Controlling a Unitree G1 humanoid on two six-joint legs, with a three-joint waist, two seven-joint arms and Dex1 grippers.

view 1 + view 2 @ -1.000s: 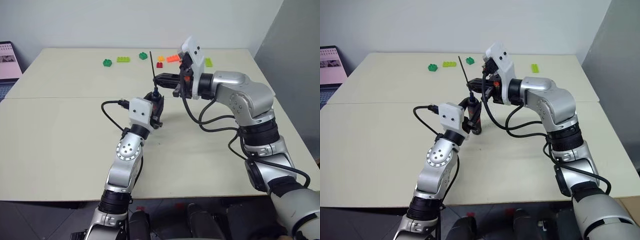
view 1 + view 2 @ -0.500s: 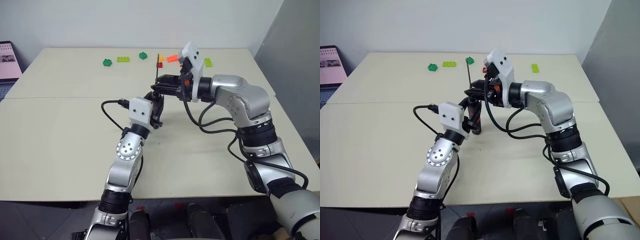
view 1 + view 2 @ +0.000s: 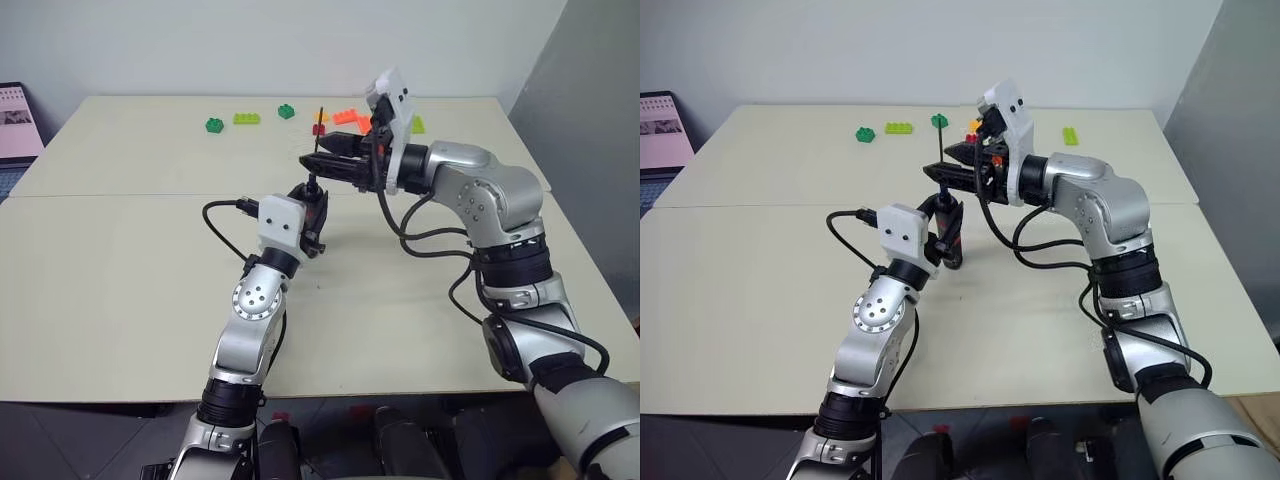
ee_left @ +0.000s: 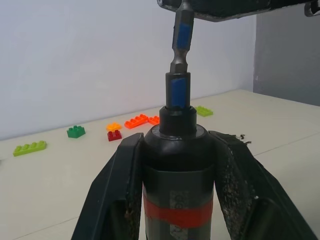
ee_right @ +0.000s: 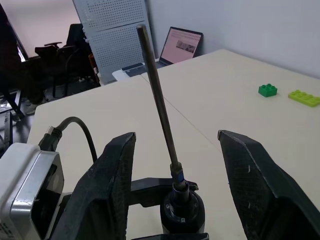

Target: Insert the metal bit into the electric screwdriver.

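The left end effector [image 3: 313, 215] hangs over the middle of the pale surface [image 3: 120, 280], pinching the screwdriver [image 4: 176, 165] upright between its two black fingers [image 4: 116, 195], the red-orange band showing between them. The bit [image 5: 159, 107] stands in the screwdriver's tip, seated in the socket and rising nearly straight up, a thin dark rod with a blue band on its shank just above the collar. The right end effector [image 3: 322, 160] reaches in from the right, pointing left at about the height of the bit's lower part, with its fingers [image 5: 250, 175] spread wide and the bit standing between them, touching neither in the right wrist view. In the left wrist view one of those fingers passes just beside the bit, high on its shank; whether it touches there cannot be told. Along the far edge of the surface lie small toy bricks: a green brick [image 3: 214, 125], a lime brick [image 3: 246, 119], another green one [image 3: 286, 111], an orange brick [image 3: 347, 116], and a lime brick [image 3: 417, 124] further right. A laptop [image 3: 18, 125] sits beyond the far left corner.
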